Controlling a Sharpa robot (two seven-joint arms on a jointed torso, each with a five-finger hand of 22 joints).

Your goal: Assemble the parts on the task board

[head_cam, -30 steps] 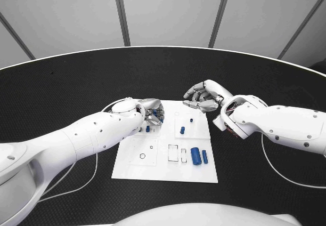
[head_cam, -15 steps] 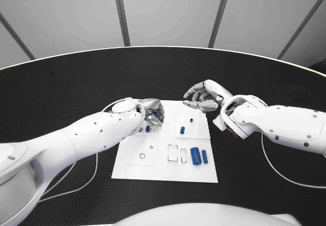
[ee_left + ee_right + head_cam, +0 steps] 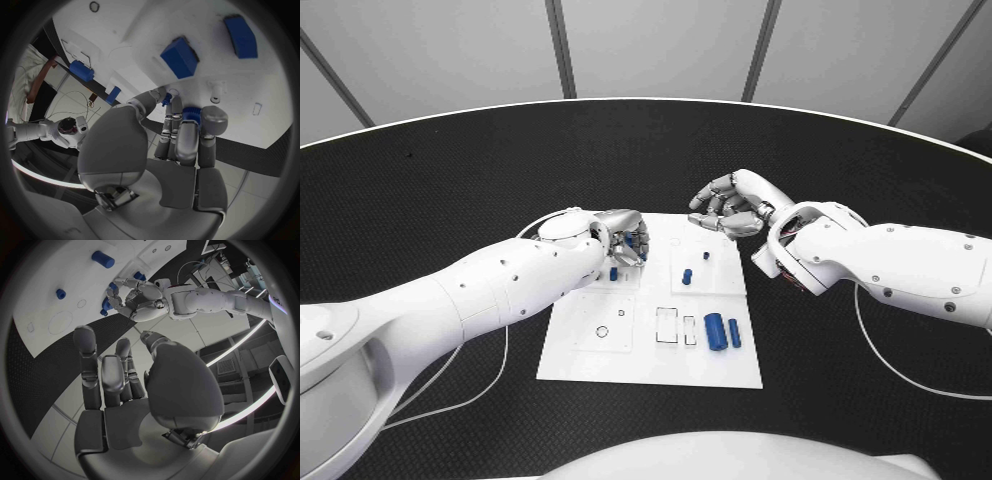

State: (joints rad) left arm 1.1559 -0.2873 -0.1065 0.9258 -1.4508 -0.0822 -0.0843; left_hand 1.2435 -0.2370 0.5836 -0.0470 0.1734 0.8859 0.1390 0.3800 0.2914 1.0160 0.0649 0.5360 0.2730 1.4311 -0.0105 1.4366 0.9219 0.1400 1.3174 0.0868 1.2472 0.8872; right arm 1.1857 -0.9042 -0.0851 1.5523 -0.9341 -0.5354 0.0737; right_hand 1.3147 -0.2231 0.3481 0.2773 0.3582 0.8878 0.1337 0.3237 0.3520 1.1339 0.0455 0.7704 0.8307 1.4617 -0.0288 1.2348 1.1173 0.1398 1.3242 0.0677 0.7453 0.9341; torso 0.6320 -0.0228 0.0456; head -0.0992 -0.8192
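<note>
Judging from the head view, we count the task as partly done; on the task board, lower centre of the frame, two small blue parts stand in the block near its top, while two blue cylinders lie loose lower right beside open slots; the left hand, at the board's upper left corner, pinches a small blue part between its fingertips, just above the white surface; the right hand, just above the board's top edge, holds nothing, its fingers curled over the black table.
</note>
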